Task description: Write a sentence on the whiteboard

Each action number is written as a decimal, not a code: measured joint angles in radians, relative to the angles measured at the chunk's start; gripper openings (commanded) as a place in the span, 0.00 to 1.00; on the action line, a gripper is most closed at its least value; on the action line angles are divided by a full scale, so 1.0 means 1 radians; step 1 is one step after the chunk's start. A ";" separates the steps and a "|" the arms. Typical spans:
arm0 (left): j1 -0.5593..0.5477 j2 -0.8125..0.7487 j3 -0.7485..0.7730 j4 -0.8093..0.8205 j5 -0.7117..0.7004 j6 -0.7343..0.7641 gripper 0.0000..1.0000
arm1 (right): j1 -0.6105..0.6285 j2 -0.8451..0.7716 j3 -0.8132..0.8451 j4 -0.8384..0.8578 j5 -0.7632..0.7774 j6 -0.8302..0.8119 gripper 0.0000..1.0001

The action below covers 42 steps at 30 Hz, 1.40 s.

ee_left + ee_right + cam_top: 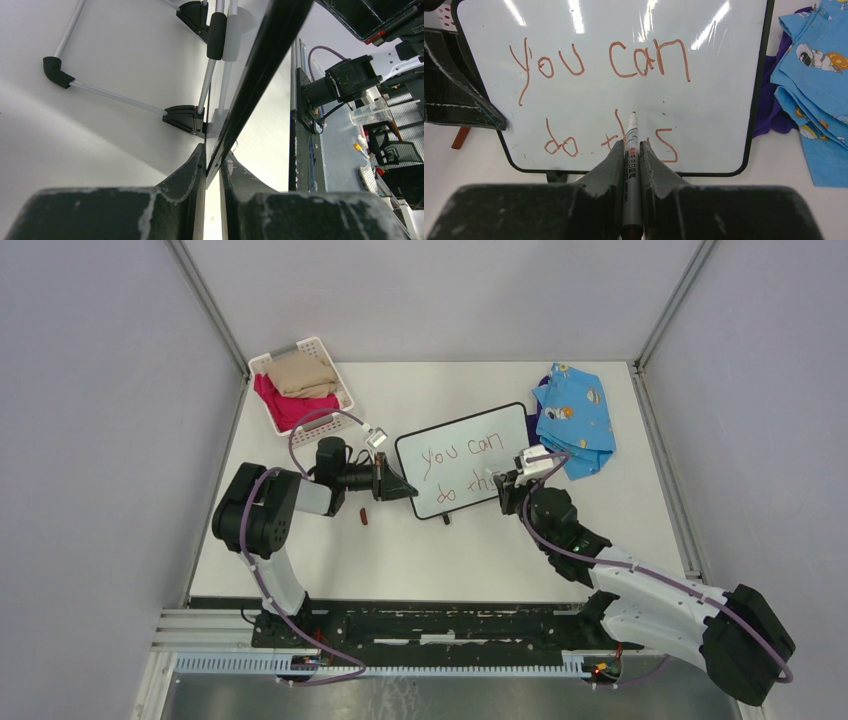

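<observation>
**Listener:** What is in front of you, biggest first?

**Operator:** I see a white rectangular table [420, 560]. Near its middle sits the small white whiteboard with a thin black frame [462, 460], turned at a slant. Touching the board's right end is a crumpled blue printed cloth [575, 420]. My left gripper [212, 161] is clamped on the board's left edge, with the frame pinched between its jaws.

**Listener:** How far along is the sentence?

**Operator:** Red-brown handwriting reads "you can" on the top line, then "do th" and an "s" below. My right gripper [632, 150], at the board's near right corner, is closed around a slim pale marker pen [632, 127]. The pen covers the gap where the "i" belongs. I judge it nearly finished, with only that hidden letter possibly left.

**Listener:** Any containers?

**Operator:** One, a white plastic lattice basket [339, 375] beyond the board's left end. It holds a folded beige cloth [303, 373] on top of a pink cloth [290, 408]. Near the board's left edge lies a small brown cap-like piece [364, 514].
</observation>
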 measured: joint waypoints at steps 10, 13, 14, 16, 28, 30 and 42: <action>0.000 -0.003 0.001 -0.011 0.000 0.003 0.02 | -0.019 0.017 -0.002 0.021 -0.011 0.019 0.00; 0.000 -0.003 0.001 -0.011 0.000 0.003 0.02 | -0.026 0.023 -0.002 0.026 -0.014 0.025 0.00; 0.000 -0.003 0.001 -0.011 0.000 0.003 0.02 | -0.028 0.026 -0.002 0.027 -0.017 0.027 0.00; 0.000 -0.003 0.001 -0.012 0.000 0.003 0.02 | -0.031 0.028 -0.005 0.027 -0.021 0.031 0.00; 0.000 -0.003 0.005 -0.019 0.000 0.003 0.02 | -0.045 0.046 -0.013 0.034 -0.029 0.040 0.00; 0.000 -0.003 0.005 -0.020 0.000 0.003 0.02 | -0.048 0.047 -0.014 0.034 -0.029 0.041 0.00; 0.000 -0.003 0.007 -0.027 0.000 0.003 0.02 | -0.061 0.071 -0.019 0.041 -0.037 0.052 0.00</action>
